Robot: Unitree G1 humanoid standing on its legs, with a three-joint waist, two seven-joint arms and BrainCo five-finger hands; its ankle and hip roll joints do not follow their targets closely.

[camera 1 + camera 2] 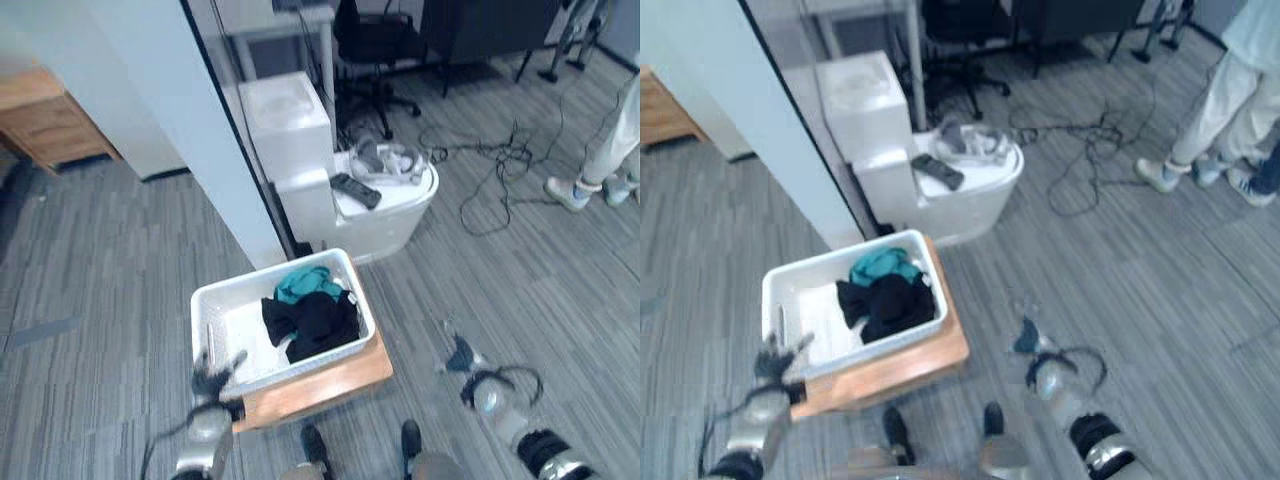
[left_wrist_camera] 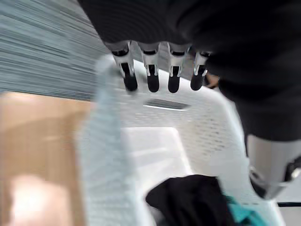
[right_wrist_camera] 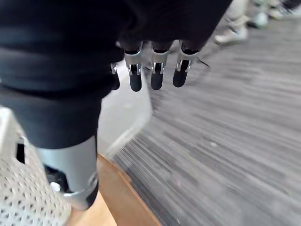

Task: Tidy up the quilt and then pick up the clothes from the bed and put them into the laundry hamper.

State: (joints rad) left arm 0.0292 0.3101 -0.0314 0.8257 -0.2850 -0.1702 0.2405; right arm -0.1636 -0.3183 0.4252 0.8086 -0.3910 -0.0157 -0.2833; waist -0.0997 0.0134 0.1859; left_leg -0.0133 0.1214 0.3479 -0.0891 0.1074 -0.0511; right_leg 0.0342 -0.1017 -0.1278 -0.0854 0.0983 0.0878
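Observation:
A white perforated laundry hamper (image 1: 222,300) stands on a low wooden platform (image 1: 330,380) on the floor. Inside it lie black clothes (image 1: 315,322) and a teal garment (image 1: 303,284); in the left wrist view the black clothes (image 2: 190,200) lie deep in the hamper (image 2: 108,155). My left hand (image 1: 212,378) hovers open at the hamper's near left corner, fingers (image 2: 150,70) straight and holding nothing. My right hand (image 1: 462,356) hangs open over the bare floor to the right of the platform, fingers (image 3: 157,68) straight, nothing in it.
A white toilet (image 1: 360,200) with a dark remote (image 1: 355,190) and a grey-and-white headset on its lid stands behind the hamper. A white partition wall (image 1: 180,120) rises at the left. Cables (image 1: 500,170) trail on the floor; a person's legs (image 1: 610,140) stand far right. An office chair (image 1: 375,50) is at the back.

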